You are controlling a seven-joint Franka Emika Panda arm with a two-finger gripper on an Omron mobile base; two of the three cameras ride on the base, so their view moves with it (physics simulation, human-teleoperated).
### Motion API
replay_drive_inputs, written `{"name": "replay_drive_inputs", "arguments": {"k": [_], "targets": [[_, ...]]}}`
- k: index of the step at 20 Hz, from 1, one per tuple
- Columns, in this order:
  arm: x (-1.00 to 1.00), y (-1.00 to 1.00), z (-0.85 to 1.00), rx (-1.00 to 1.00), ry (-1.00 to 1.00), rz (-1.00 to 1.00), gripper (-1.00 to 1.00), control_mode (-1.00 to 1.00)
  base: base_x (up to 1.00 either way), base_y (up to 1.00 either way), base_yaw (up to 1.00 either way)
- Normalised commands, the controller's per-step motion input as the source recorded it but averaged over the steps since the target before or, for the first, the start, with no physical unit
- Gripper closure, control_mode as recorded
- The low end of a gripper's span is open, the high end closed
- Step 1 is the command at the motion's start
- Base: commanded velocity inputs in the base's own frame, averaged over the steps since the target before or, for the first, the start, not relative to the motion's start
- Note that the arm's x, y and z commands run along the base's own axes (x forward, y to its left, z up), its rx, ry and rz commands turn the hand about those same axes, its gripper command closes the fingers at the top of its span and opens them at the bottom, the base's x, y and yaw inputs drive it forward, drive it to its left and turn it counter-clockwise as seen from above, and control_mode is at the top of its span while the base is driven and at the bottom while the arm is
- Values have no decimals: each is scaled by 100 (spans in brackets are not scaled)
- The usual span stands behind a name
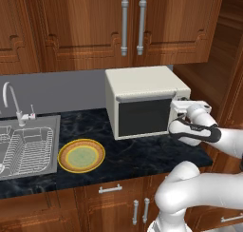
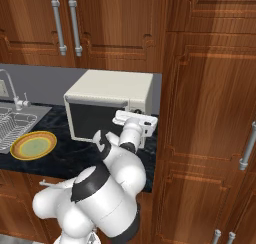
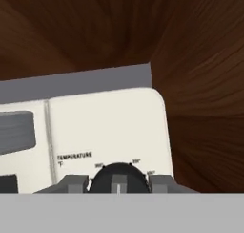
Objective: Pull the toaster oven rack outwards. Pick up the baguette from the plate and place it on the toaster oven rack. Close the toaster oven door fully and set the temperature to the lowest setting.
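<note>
Claw (image 3: pixel 117 183) was at the oven's (image 1: pixel 142 91) right panel, fingers (image 3: pixel 71 183) either side of the temp knob (image 3: pixel 117 178), at 9 and 3 o'clock of it in hand view. Whether they actually pinched it I couldn't tell; gap looked about knob-wide.

Knob was small, round, dark, under the "TEMPERATURE" label, w/ a pale pointer mark at 12 o'clock in hand view. Prob. rigid and light to turn but smooth-sided, so slip is likely: take it across its width, square on, and twist about its own axis, which ran straight out of the panel toward the camera.

Oven sat on the dark desk (image 1: pixel 137 155) at about 2 o'clock from the plate (image 1: pixel 81 156), long axis running left-right, front facing the robot. Door (image 1: pixel 142 116) looked shut, upright. Plate was bare, no baguette on it; it lay just beside the sink (image 1: pixel 28 148).
</note>
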Motion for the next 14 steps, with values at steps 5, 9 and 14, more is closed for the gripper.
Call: {"name": "replay_drive_inputs", "arguments": {"k": [5,9,14], "targets": [[0,0,0,-17,0,0,100,-100,0,0,0],[0,0,-3,-17,0,0,100,-100,0,0,0],[0,0,-7,-16,0,0,100,-100,0,0,0]]}}
